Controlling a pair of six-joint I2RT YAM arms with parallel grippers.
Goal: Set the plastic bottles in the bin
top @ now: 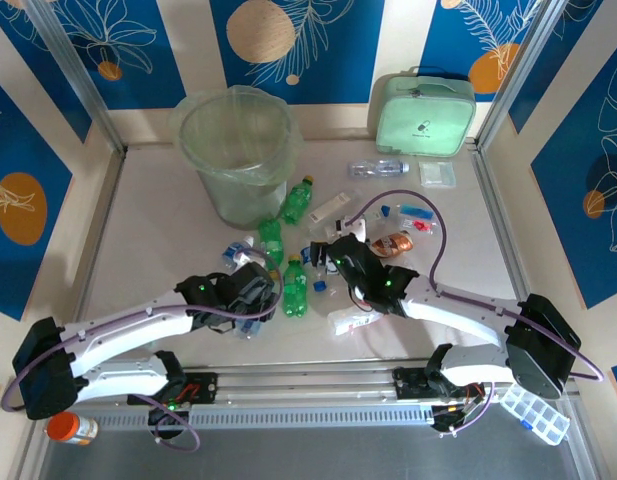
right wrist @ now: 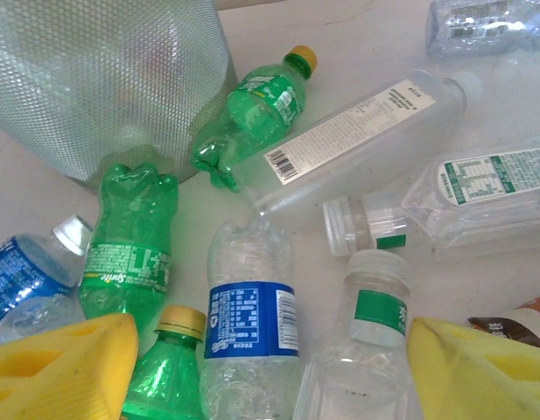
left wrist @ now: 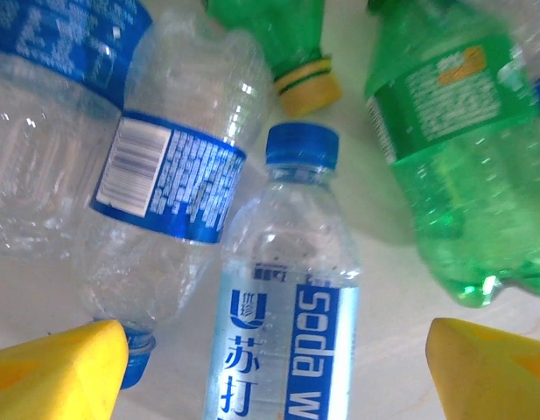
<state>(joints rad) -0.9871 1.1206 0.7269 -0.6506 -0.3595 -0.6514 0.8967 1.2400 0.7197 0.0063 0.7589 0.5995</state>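
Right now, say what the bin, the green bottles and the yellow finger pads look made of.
Bin: translucent rigid plastic, probably; dimpled wall, light passes through.
Green bottles: thin glossy tinted plastic; highlights, dents, creases.
Finger pads: matte yellow, foam-like or soft rubber; no shine, so uncertain.

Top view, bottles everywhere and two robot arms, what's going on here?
Two arms are meant to put the bottles in the bin. Both grippers are open, holding nothing. The left gripper hovers over a clear blue-capped bottle lying between its fingers. The right gripper hangs above a cluster of bottles, green and clear. The bottles lie scattered on the table, and the bin looks empty.
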